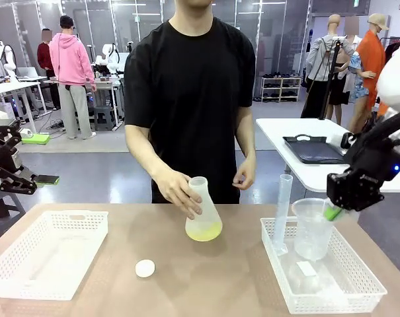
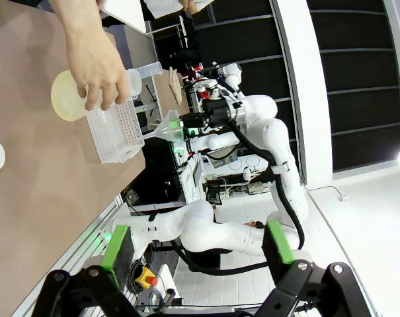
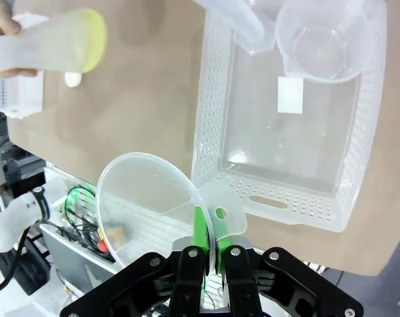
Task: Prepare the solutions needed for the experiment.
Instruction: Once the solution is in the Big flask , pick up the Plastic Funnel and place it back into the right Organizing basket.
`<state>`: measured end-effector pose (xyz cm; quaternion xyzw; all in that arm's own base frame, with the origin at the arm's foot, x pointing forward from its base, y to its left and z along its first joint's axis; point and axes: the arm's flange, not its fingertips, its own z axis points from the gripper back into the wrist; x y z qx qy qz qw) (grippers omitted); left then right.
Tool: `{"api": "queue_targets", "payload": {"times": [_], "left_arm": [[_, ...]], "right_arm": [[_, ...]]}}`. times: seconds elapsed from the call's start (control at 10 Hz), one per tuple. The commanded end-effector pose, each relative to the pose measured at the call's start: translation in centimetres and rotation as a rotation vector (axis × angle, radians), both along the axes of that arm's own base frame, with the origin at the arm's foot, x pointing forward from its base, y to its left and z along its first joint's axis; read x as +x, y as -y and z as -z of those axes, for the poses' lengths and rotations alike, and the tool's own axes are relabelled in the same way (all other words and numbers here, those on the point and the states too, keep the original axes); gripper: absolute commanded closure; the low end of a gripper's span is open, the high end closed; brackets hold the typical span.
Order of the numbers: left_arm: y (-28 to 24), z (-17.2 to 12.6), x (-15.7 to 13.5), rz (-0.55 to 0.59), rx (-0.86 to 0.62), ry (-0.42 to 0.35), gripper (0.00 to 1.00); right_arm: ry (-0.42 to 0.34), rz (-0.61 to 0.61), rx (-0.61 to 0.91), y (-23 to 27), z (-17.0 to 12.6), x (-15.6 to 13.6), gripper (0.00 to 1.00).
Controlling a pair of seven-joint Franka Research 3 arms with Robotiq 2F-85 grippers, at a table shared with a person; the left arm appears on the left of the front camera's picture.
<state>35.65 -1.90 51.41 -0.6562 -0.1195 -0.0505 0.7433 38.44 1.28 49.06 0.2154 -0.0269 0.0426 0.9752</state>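
The person's hand (image 1: pixel 180 193) has the flask (image 1: pixel 201 208) by the neck, tilted slightly at the middle of the table (image 1: pixel 239 277). The solution (image 1: pixel 204 231) sits as a thin yellow-green pool in its base. A white stopper (image 1: pixel 145 268) lies near it. Over at the right basket (image 1: pixel 371 272), where a beaker (image 1: pixel 312 231) and a measuring cylinder (image 1: pixel 281 211) stand, the right gripper (image 3: pixel 209 231) is clenched on the tab of a clear funnel (image 3: pixel 143 205). The left gripper (image 2: pixel 196 244) hangs released, jaws wide, off the table's left edge.
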Motion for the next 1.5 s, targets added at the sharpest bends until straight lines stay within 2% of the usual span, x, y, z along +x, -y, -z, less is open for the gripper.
{"api": "queue_targets", "payload": {"times": [0.0, 0.4, 0.9, 1.0, 1.1, 1.2, 1.4], "left_arm": [[0.1, -0.1, -0.1, 0.007, -0.018, 0.010, 0.00], [0.1, -0.1, -0.1, 0.007, -0.018, 0.010, 0.00], [0.1, -0.1, -0.1, 0.007, -0.018, 0.010, 0.00], [0.1, -0.1, -0.1, 0.007, -0.018, 0.010, 0.00], [0.1, -0.1, -0.1, 0.007, -0.018, 0.010, 0.00], [0.1, -0.1, -0.1, 0.007, -0.018, 0.010, 0.00], [0.1, -0.1, -0.1, 0.007, -0.018, 0.010, 0.00]], "right_arm": [[-0.033, 0.079, 0.012, 0.2, 2.2, 1.0, 0.96], [-0.122, 0.189, -0.081, 1.1, 6.3, 3.6, 0.96], [-0.157, 0.229, -0.144, 0.7, 8.2, 5.9, 0.96], [-0.153, 0.236, -0.143, 0.6, 8.2, 5.9, 0.78], [-0.140, 0.228, -0.143, 0.5, 8.2, 5.8, 0.76], [-0.134, 0.234, -0.140, 0.4, 8.2, 5.8, 0.58], [-0.130, 0.245, -0.128, 0.2, 8.1, 5.9, 0.56]]}}
